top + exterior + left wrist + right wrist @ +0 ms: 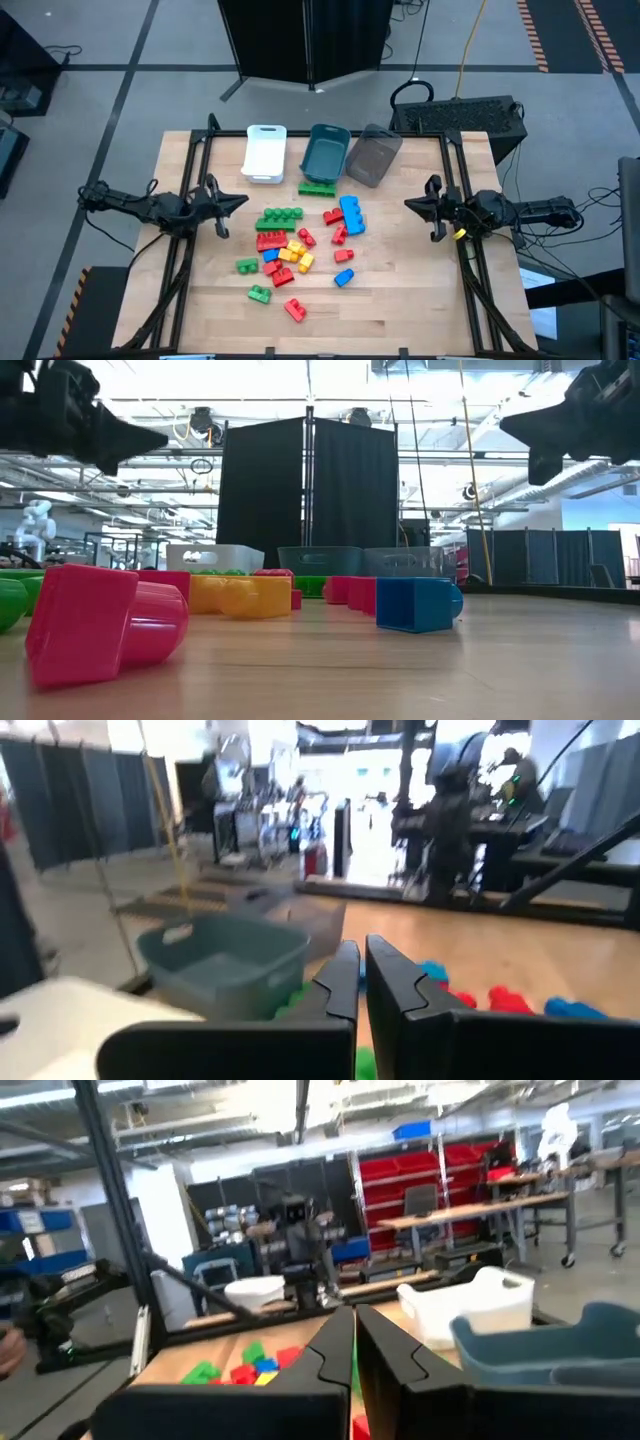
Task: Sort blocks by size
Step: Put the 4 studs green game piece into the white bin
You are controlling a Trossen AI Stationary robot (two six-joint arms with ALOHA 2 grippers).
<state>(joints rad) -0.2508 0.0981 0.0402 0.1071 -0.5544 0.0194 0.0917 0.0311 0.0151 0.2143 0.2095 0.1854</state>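
**Operator A:** Along the far edge of the wooden table, three rectangular plastic bins stand in a row: a white bin toward the left, a teal bin in the middle, and a grey translucent bin toward the right, tilted at an angle. Report contents.

**Operator B:** From the high view, the white and teal bins show bare interiors. The grey bin appears empty too. One long green studded brick lies on the table just beside the near wall of the teal bin, outside it.

**Operator A:** Location of the remaining blocks?

**Operator B:** All lie loose at the centre of the table: small studded plastic bricks in red, green, blue and yellow. A blue group sits toward the right edge of the cluster; a single red brick lies nearest the near edge.

**Operator A:** Arm pose?

**Operator B:** The left gripper hangs over the left edge, pointing inward, fingers pressed together and holding nothing. The right gripper mirrors it at the right edge, fingers likewise closed and empty. Both are raised above the table and well apart from the blocks.

**Operator A:** Legible markings?

**Operator B:** No writing can be read on any bin or brick.
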